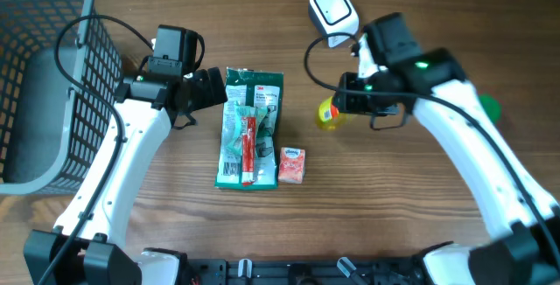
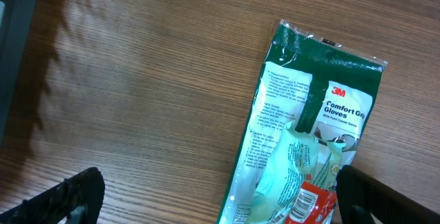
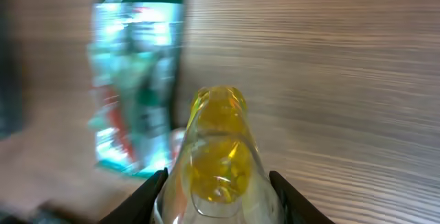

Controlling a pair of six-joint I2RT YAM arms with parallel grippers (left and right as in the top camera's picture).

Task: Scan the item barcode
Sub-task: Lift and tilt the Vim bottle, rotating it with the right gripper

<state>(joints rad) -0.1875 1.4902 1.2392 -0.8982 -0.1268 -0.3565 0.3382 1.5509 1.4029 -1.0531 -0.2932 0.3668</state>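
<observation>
**Overhead:** The right claw [image 1: 339,107], right of centre in the upper half, is clenched on a small clear plastic yellow bottle [image 1: 327,114] that juts from its left side. A white box-shaped scanner [image 1: 332,7] sits at the top edge, above the claw and apart from the bottle. The left claw [image 1: 217,87] is released, at the upper left corner of a flat green plastic gloves pack [image 1: 249,128] lying on the brown wooden table [image 1: 394,206]. A small pink paper packet [image 1: 291,164] lies beside the pack's lower right. A grey plastic mesh basket [image 1: 52,84] fills the upper left.

**Left wrist:** The left claw [image 2: 220,200] is spread wide, its fingertips [image 2: 65,196] in the lower corners. The gloves pack [image 2: 309,114] lies at the right of the frame, reaching down between them.

**Right wrist:** The frame is blurred. The yellow bottle [image 3: 218,148] stands at bottom centre, pinched in the right claw [image 3: 218,196] with fingers [image 3: 146,198] on either side. The gloves pack [image 3: 134,93] is smeared across the upper left.
</observation>
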